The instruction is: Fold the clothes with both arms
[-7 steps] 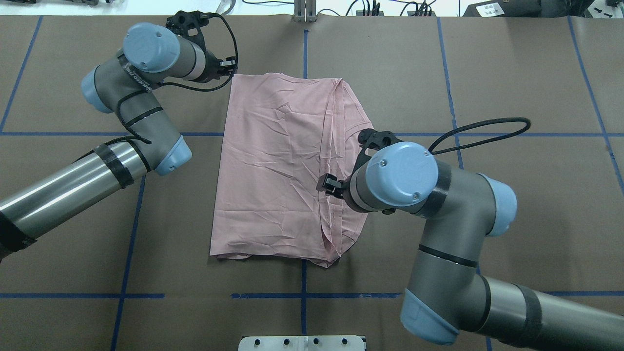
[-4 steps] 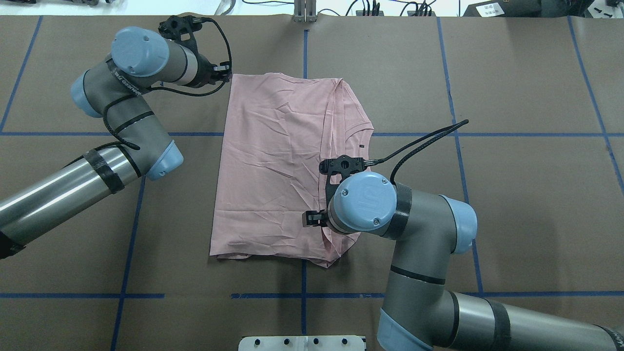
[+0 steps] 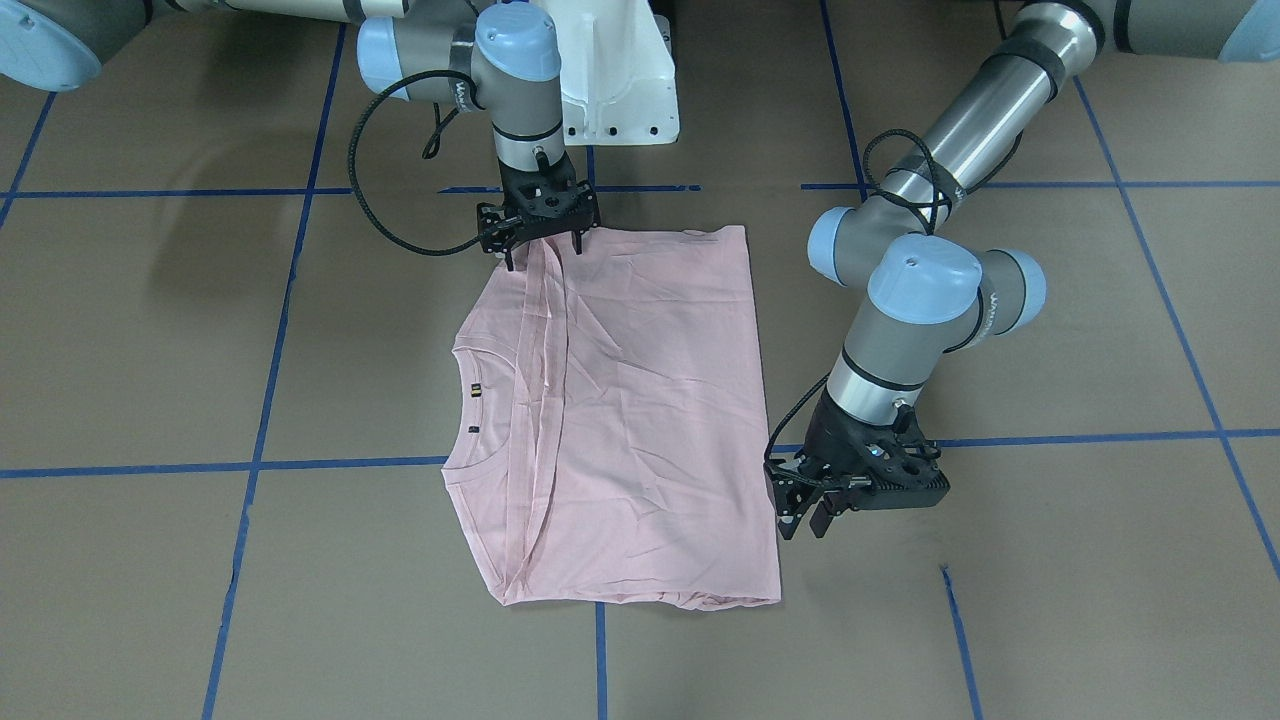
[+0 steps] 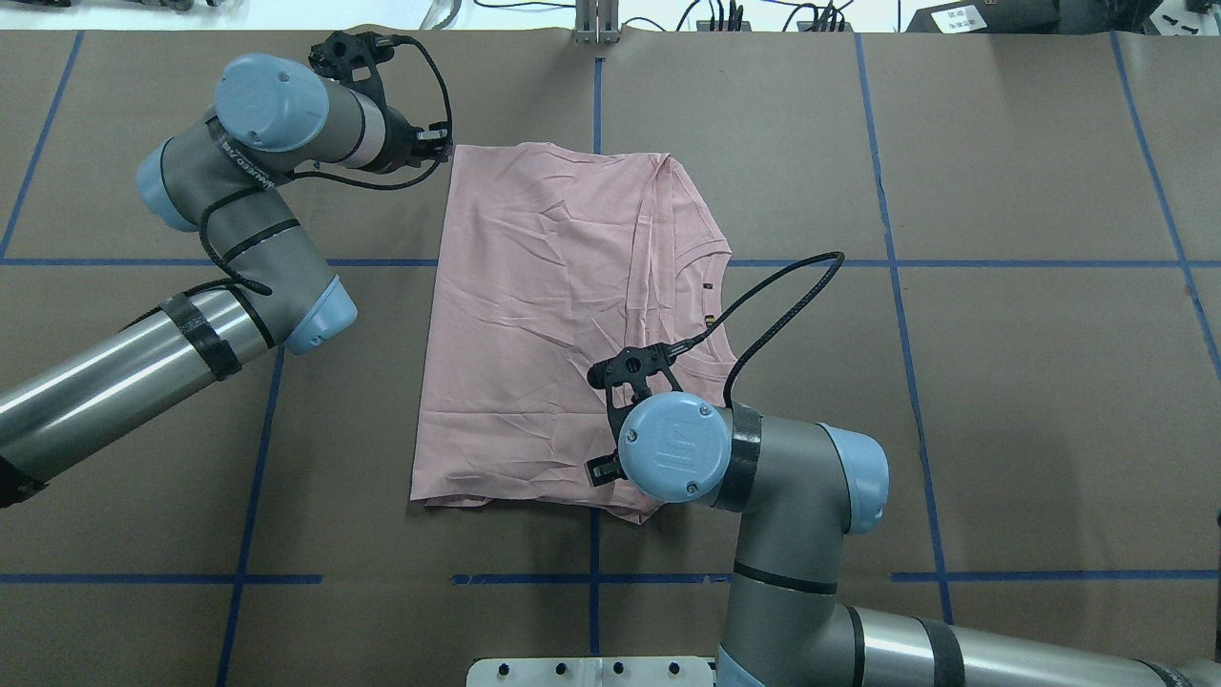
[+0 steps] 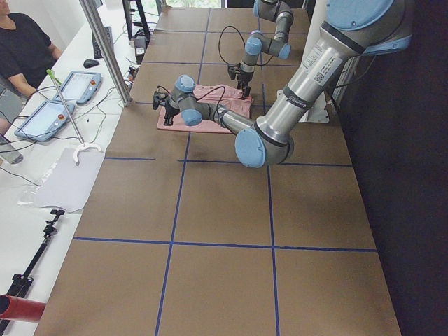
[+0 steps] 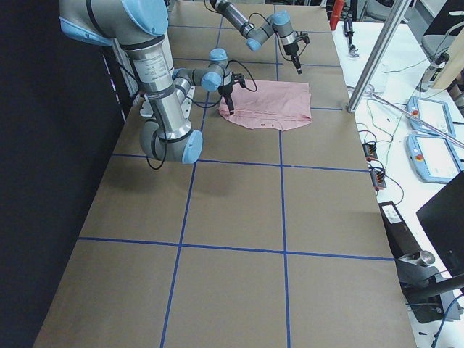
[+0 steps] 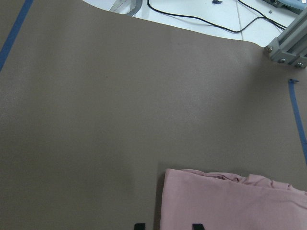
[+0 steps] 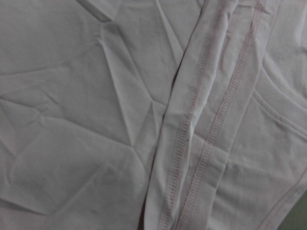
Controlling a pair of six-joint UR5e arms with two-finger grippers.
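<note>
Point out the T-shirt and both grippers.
T-shirt (image 3: 650, 400), front-facing view, middle of the plain fabric.
Left gripper (image 3: 803, 522), front-facing view, between its fingertips.
Right gripper (image 3: 543, 252), front-facing view, between its fingertips.

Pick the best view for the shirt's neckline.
Front-facing: the whole neckline of the shirt shows, nothing over it. Overhead shows it too, but a cable off the right arm crosses it. The right wrist camera catches only a close-up stretch. Side views make it tiny; the left wrist view misses it.

Brown table (image 4: 1030, 401), blue tape lines (image 4: 1049, 262), white pedestal base (image 3: 625, 90), perhaps two pendants (image 5: 78, 85) alongside.
</note>
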